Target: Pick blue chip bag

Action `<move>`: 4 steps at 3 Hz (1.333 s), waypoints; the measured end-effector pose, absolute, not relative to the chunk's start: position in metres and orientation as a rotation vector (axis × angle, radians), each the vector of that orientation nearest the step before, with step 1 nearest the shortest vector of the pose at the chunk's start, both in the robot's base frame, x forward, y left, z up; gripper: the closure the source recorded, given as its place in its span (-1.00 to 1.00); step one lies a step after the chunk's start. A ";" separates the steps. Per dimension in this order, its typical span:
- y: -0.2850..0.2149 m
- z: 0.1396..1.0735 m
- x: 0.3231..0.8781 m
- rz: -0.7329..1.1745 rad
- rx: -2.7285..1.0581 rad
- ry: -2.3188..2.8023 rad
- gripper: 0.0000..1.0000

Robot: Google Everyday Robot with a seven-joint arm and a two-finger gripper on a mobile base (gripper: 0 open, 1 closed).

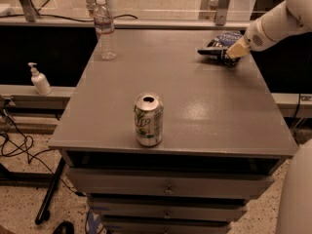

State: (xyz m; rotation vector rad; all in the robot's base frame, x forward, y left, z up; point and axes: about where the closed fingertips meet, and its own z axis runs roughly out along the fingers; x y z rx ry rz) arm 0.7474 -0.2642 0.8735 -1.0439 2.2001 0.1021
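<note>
The blue chip bag (217, 45) is dark navy with white lettering. It is crumpled at the far right of the grey table top (204, 106). My gripper (235, 49), at the end of the white arm (273, 23) coming in from the upper right, is closed on the bag's right side. The gripper hides part of the bag.
A green-and-silver soda can (148, 119) stands upright near the table's front edge. A clear water bottle (104, 29) stands at the far left corner. A soap dispenser (40, 80) sits on a ledge to the left. Drawers (168, 189) are below the table top.
</note>
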 end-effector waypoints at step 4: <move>-0.162 1.007 0.711 0.089 -1.446 1.825 1.00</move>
